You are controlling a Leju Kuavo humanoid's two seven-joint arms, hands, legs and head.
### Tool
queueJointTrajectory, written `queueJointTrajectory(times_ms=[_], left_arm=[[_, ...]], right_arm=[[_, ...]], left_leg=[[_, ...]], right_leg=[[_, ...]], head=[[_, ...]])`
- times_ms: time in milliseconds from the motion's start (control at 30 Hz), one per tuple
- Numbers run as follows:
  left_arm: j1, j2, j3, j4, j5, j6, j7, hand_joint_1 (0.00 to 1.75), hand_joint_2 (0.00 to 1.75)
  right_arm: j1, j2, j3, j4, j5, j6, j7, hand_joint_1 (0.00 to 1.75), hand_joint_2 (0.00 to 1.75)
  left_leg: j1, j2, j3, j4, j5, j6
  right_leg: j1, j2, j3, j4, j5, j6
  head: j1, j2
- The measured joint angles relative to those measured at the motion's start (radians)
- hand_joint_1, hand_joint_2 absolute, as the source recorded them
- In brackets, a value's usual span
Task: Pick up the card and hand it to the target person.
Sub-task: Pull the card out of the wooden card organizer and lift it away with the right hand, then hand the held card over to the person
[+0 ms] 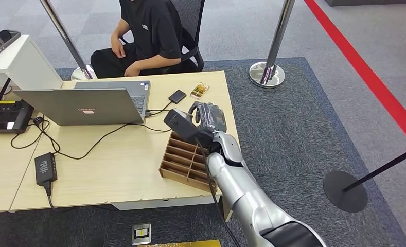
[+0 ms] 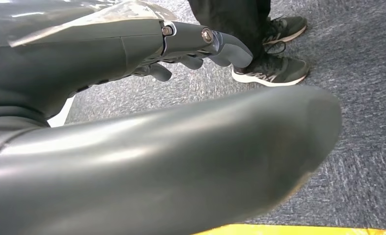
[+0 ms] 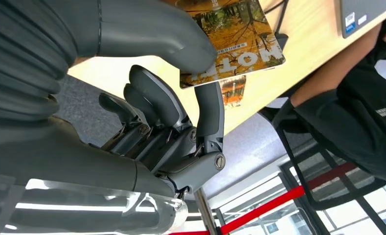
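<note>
The right hand is seen raised over the far right part of the table, just past the wooden divided tray that sits at the table's right edge. From the right wrist view the card is shown pinched between the thick thumb and a dark finger, its autumn-coloured face and white lettering turned toward the camera; the remaining fingers are curled below it. A second small card-like item is left lying on the table near the far edge, beside a small black pad. The person in black is seated in an office chair across the table, one hand resting on the lap, and a black sleeve is caught in the right wrist view too.

An open laptop is set at mid-table, cables trailing to a black power brick. The left hand is hung low over grey carpet, fingers loosely apart with nothing held, and a pair of dark sneakers is seen beyond it.
</note>
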Motion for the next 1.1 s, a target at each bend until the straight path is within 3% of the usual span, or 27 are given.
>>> queueJointTrajectory(times_ms=[600,733,1100], left_arm=[[0.0,0.0,0.0,0.0,-0.013,-0.001,0.0,0.0,0.0],[-0.001,0.0,0.0,0.0,-0.02,-0.001,0.002,0.0,0.0],[-0.005,0.0,0.0,0.0,-0.027,-0.005,0.01,0.0,0.0]], right_arm=[[0.048,-0.016,0.028,-0.218,-0.003,0.04,0.021,1.61,1.75],[0.05,-0.02,0.035,-0.239,-0.005,0.048,0.03,1.74,1.75],[-0.006,-0.017,0.038,-0.218,0.017,0.008,0.042,1.75,1.75]], left_leg=[[0.0,0.0,0.0,0.0,0.0,0.0],[0.0,0.0,0.0,0.0,0.0,0.0],[0.0,0.0,0.0,0.0,0.0,0.0]], right_leg=[[0.0,0.0,0.0,0.0,0.0,0.0],[0.0,0.0,0.0,0.0,0.0,0.0],[0.0,0.0,0.0,0.0,0.0,0.0]], head=[[0.0,0.0],[0.0,0.0],[0.0,0.0]])
